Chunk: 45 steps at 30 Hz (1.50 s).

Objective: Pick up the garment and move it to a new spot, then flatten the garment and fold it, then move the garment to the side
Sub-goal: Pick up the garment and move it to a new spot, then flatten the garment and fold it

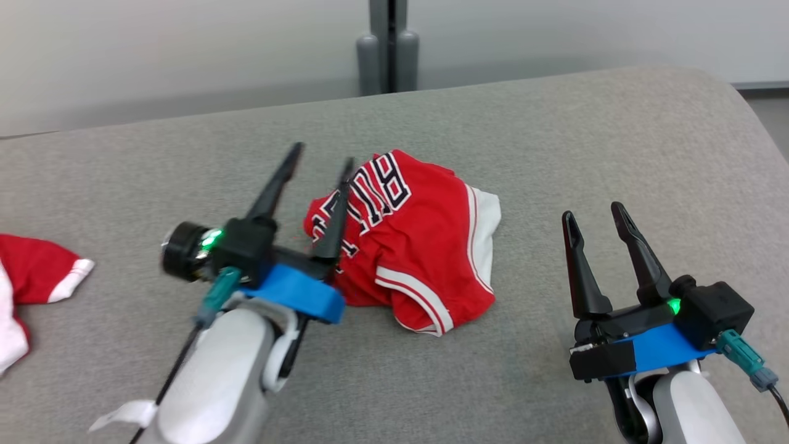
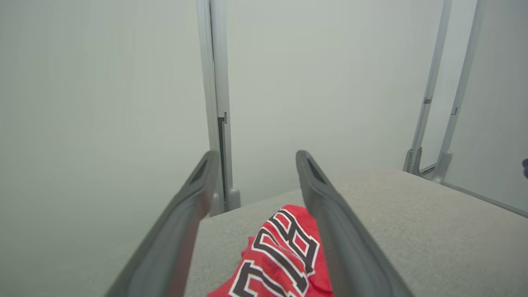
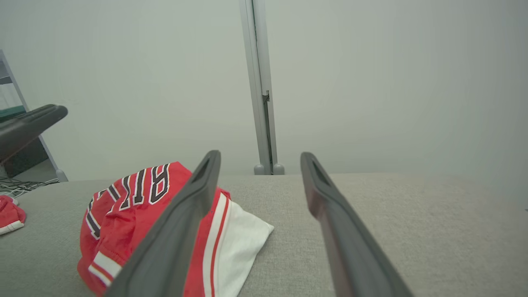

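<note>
Head view, crumpled red garment (image 1: pixel 419 246) at centre of grey tabletop (image 1: pixel 555 135), left gripper (image 1: pixel 323 157) spread above its left edge, right gripper (image 1: pixel 593 211) spread, well apart at right, left wrist view, garment lettering beneath parted fingers (image 2: pixel 342 231), right wrist view, garment low at left.

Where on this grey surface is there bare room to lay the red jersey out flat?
The widest bare cloth lies beyond the crumpled red jersey, up to the far edge of the grey padded surface, and to its right, ahead of the right gripper. Crowded: the left, between the open left gripper and a second red-and-white garment.
</note>
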Available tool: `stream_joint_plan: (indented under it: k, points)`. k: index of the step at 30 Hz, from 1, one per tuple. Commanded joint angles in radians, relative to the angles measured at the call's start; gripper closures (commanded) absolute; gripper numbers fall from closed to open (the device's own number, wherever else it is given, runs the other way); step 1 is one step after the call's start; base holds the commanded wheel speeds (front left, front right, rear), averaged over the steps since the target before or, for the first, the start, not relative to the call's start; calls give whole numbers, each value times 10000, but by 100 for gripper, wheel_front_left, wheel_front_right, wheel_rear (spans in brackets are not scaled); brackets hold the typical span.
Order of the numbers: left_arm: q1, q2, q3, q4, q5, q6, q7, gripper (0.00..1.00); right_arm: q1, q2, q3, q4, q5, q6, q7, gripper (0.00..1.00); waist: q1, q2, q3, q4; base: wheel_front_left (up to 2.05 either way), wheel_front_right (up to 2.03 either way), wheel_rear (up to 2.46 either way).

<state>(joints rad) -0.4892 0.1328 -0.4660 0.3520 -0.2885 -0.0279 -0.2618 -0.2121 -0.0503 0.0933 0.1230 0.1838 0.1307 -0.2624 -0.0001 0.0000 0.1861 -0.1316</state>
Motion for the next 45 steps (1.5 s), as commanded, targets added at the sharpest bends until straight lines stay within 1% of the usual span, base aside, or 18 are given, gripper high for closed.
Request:
stream_joint_plan:
  k: [1, 5, 8, 12, 15, 18, 25, 32, 36, 45]
  points:
    - [274, 160, 232, -209, 77, 106, -43, 0, 115, -3, -18, 65, -41, 1, -37, 0, 1, 0, -58, 102, 0, 0, 0]
    - [1012, 412, 1138, -929, 263, 407, -44, 0, 202, -4, -122, 163, -83, 1, -37, 0, 1, 0, -347, 467, 0, 0, 0]
    - [1546, 625, 1649, -1292, 573, 534, -45, 0, 314, -3, -208, 248, -130, 1, -37, 0, 1, 0, -551, 741, 0, 0, 0]
    - [2183, 628, 2211, -1646, 774, 593, -46, 0, 435, -6, -392, 338, -203, 1, -37, 0, 1, 0, -780, 1117, 0, 0, 0]
    - [2656, 515, 2647, -1886, 832, 632, -46, 0, 592, -6, -492, 385, -246, 1, -37, 0, 1, 0, -937, 1322, 0, 0, 0]
    - [3138, 435, 2928, -2013, 955, 531, -46, 0, 710, -7, -597, 407, -289, 1, -37, 0, 1, 0, -1066, 1493, 0, 0, 0]
    - [4150, 135, 3549, -1887, 1140, 457, -47, 0, 1053, -7, -803, 633, -350, 1, -38, 0, 1, 0, -1315, 1591, 0, 0, 0]
    - [4822, -105, 4164, -1708, 1315, 374, -47, 0, 1330, -7, -1048, 939, -422, 1, -38, 0, 1, 0, -1557, 1576, 0, 0, 0]
    - [4964, -127, 4373, -1651, 1493, 274, -47, 0, 1470, -7, -1167, 1083, -465, 1, -38, 0, 1, 0, -1659, 1599, 0, 0, 0]
    - [5017, -279, 4592, -1604, 1696, 251, -47, 0, 1535, -7, -1140, 1307, -497, 1, -38, 0, 1, 0, -1763, 1580, 0, 0, 0]
